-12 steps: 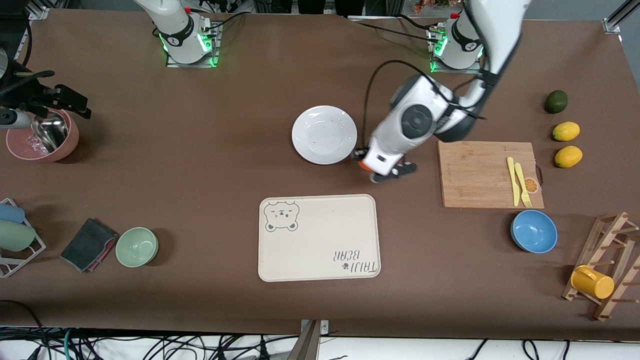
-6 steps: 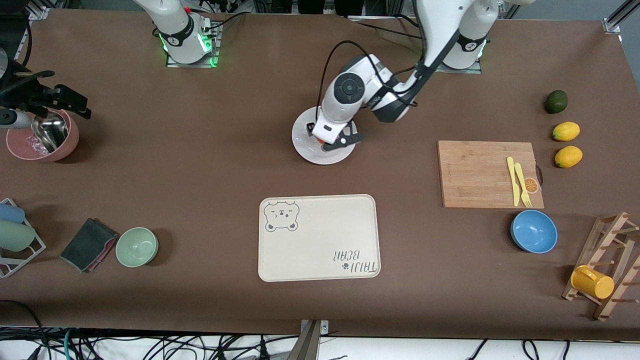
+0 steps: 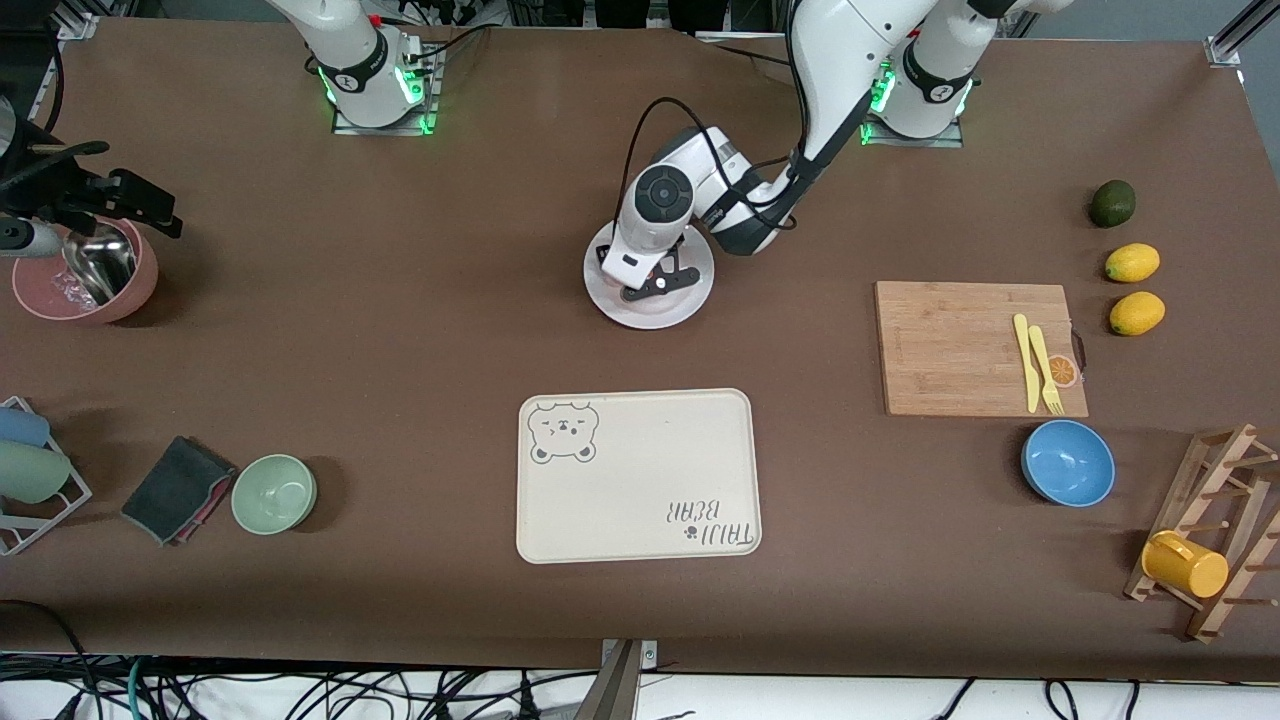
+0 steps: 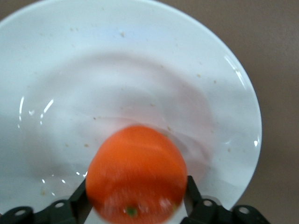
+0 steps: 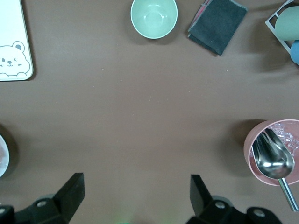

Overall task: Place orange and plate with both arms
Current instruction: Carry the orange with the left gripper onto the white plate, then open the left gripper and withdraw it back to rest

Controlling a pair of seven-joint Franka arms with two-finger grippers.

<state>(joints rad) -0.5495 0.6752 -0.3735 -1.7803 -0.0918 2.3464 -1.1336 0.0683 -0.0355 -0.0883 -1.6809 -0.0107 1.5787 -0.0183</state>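
Hovering low over the plate (image 3: 690,300), the left gripper (image 3: 655,283) is positioned above the dish's middle, with the left arm reaching in from its base. In the left wrist view the orange (image 4: 136,173) is sitting between the two dark fingers (image 4: 77,205), one finger flanking each side of the fruit; whether the pads are pressing it or standing just clear cannot be told. The fruit is lying over the plate (image 4: 140,84) interior, whose white rim is surrounding the fingers on all visible sides.

The right gripper (image 5: 135,193) is waiting with its fingers (image 5: 70,191) spread wide and holding nothing, bare brown table (image 5: 149,116) showing between them. A pink bowl (image 5: 261,154) holding a metal scoop (image 5: 273,158) is lying outside one finger.
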